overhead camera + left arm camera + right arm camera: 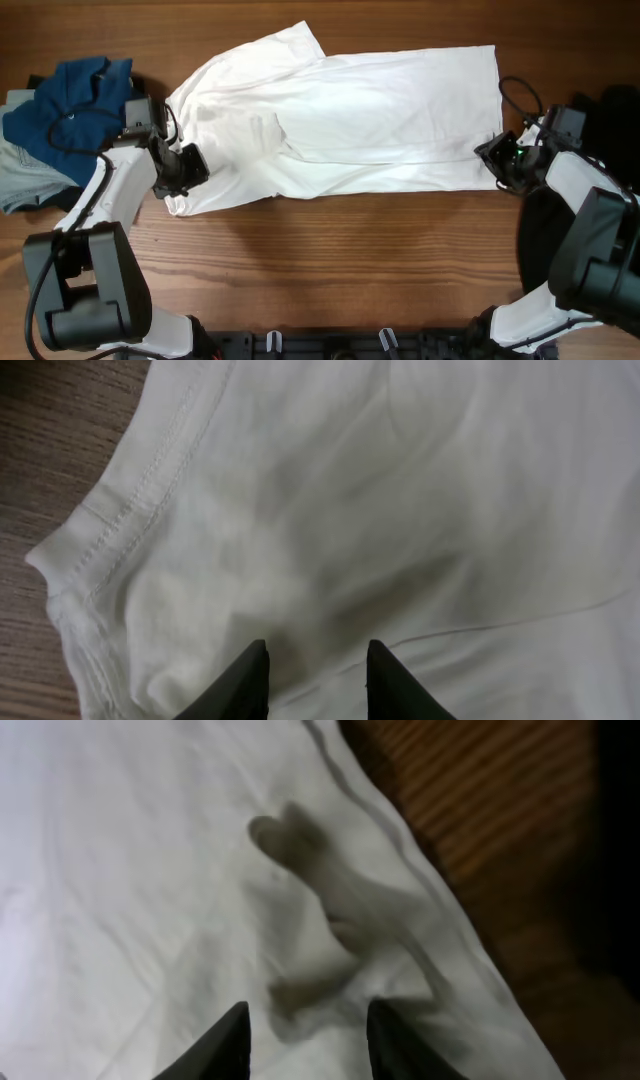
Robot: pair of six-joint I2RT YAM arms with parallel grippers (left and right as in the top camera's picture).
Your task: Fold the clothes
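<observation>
The wooden table (350,270) fills pretty much the whole overhead shot. The biggest thing on it is the white shirt (390,115) - it's spread mostly flat across the upper middle, lying sideways, with one flap turned in along its top-left side and a few soft creases through the middle.

At the table's left end a dark blue polo (70,100) is crumpled on top of a grey cloth (20,175), clear of the white shirt. A black garment (615,110) sits at the far right edge, partly behind the right arm (590,230).

The left arm (110,200) reaches to the shirt's lower-left corner, and the right arm reaches to its lower-right corner.

The left fingers (248,685) are parted a little, right over the white fabric and just inside a double-stitched hem (130,510). Cloth shows in the gap, and they're not clamped on anything as far as I can see.

The right fingers (225,1045) look the same - a small gap, white fabric under it, and some wrinkles running toward them. The shirt's edge and bare wood are off to the side.
</observation>
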